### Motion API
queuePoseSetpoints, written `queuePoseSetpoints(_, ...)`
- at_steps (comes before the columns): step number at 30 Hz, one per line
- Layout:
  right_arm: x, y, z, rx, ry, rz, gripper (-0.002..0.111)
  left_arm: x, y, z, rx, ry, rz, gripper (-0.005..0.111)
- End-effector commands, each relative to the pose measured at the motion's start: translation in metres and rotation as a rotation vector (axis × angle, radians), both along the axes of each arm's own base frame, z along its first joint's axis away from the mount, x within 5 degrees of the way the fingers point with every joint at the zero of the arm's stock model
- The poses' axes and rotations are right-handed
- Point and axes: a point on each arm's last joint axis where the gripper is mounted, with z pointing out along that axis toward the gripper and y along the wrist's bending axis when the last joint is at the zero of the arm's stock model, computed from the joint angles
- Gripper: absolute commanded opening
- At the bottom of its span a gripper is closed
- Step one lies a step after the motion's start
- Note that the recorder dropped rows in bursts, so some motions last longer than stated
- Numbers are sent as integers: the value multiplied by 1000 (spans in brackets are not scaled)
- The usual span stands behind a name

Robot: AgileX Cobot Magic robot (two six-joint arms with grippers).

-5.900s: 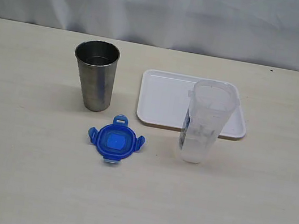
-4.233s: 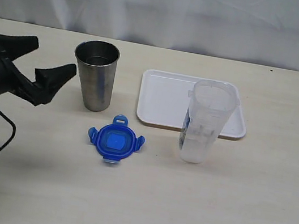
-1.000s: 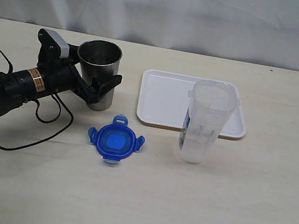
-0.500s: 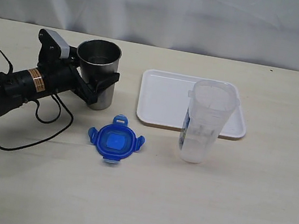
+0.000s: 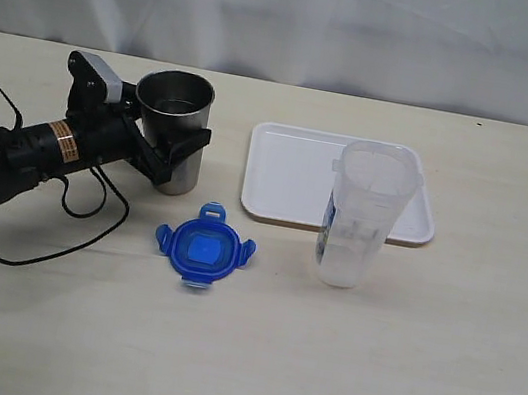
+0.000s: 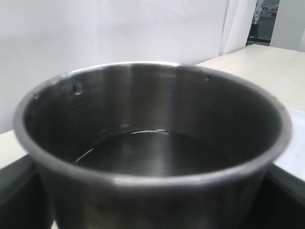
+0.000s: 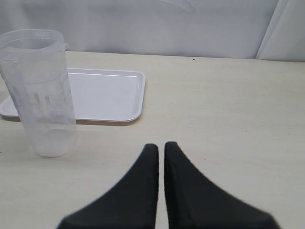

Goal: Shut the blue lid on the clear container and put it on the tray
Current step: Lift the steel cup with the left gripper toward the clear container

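Steel was what the left gripper (image 5: 180, 140) had between its black jaws. They were closed on the sides of the tapered grey steel tumbler (image 5: 172, 126), which stood upright toward the left of the pale wood-grain table (image 5: 417, 375). A tan band (image 5: 63, 141) on that arm carried dark marks too small to read. The small rounded-square blue lid (image 5: 204, 249), its flaps spread, lay flat on the table in front of the tumbler and apart from it. The tall clear container (image 5: 359, 224) stood upright and open on the table, just in front of the flat white rectangular tray (image 5: 288, 176). Its blue-white label (image 5: 325, 230) faced sideways and the wording could not be read. The right gripper (image 7: 161, 151) hung over bare table near the container, its jaws pressed almost together and holding nothing.
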Motion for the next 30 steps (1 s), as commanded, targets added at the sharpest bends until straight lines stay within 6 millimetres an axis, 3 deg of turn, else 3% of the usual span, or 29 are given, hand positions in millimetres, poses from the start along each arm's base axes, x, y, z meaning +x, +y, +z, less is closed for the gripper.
queuePoseSetpoints(1,0,0,-1,-7,-5,-3,5,1,-1,9,-32,-4,-12,0)
queuePoseSetpoints(23,0,0,-1,-7,-5,-3,5,-2,-5,77,-98,-103,-69,0)
queuePoseSetpoints(30,0,0,-1,-7,-5,-3,5,-4,-10,86,-120,-104,-84,0)
